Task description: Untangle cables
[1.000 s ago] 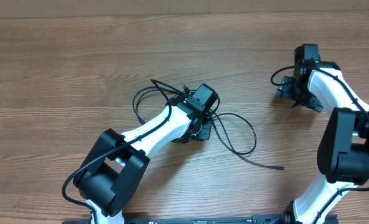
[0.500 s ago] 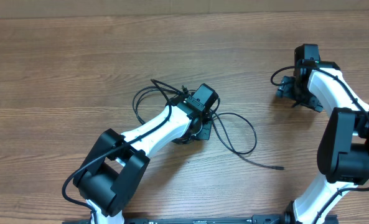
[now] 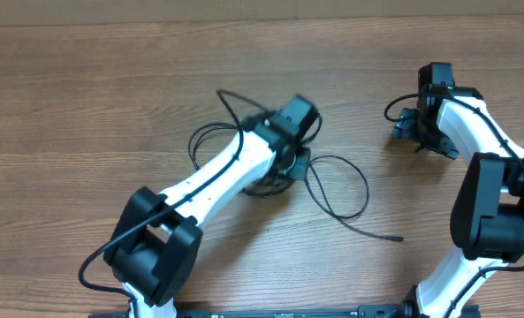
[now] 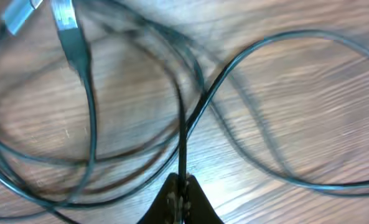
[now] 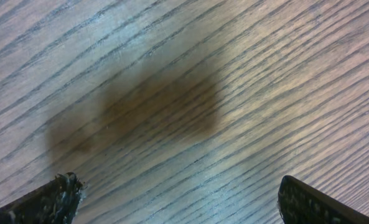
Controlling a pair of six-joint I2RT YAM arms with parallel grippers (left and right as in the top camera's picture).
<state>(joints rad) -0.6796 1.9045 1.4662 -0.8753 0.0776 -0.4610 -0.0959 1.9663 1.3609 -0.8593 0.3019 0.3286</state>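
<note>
- Pinching one thin black strand, the left gripper point(image 4: 181, 191) has its fingers pressed together.
- Glossy cables point(image 4: 184, 140) curl in loose loops on the grainy wooden table point(image 3: 111, 79), mid-table.
- Right gripper point(image 5: 178, 196) is spread wide.

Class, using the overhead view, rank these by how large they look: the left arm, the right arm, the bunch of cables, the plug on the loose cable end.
Largest: left arm and right arm, too alike to rank, the right partly out of frame.
Then the cables.
Smallest: the plug.
</note>
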